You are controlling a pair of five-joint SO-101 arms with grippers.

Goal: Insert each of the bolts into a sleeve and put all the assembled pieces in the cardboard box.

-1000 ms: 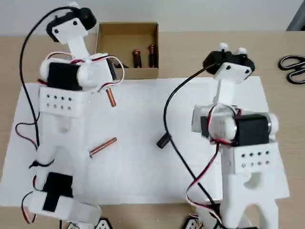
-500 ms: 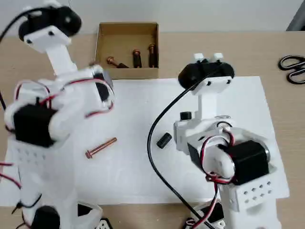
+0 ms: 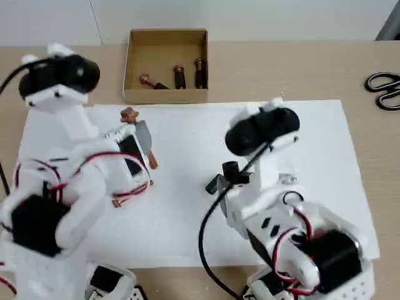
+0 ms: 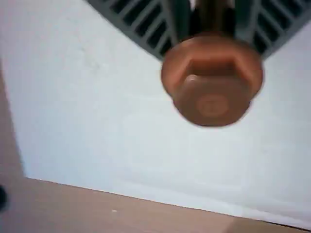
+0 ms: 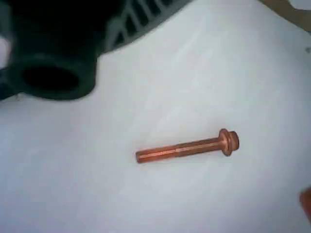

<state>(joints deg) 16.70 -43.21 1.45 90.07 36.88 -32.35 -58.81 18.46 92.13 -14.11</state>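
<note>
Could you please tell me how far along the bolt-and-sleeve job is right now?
Done: three assembled pieces lie in the cardboard box. In hand: the left end effector grips a bolt, the right end effector a black sleeve, not yet joined. Left: join them, box them, then handle the loose bolt lying on the white paper.

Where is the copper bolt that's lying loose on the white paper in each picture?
High view: the loose copper bolt lies on the white paper sheet, partly under the left arm's wires.
Left wrist view: the bolt here is a different one, the held bolt, clamped in the left gripper.
Right wrist view: the loose copper bolt lies flat on the paper.
Shared landmark: the white paper sheet, seen in all three views.
</note>
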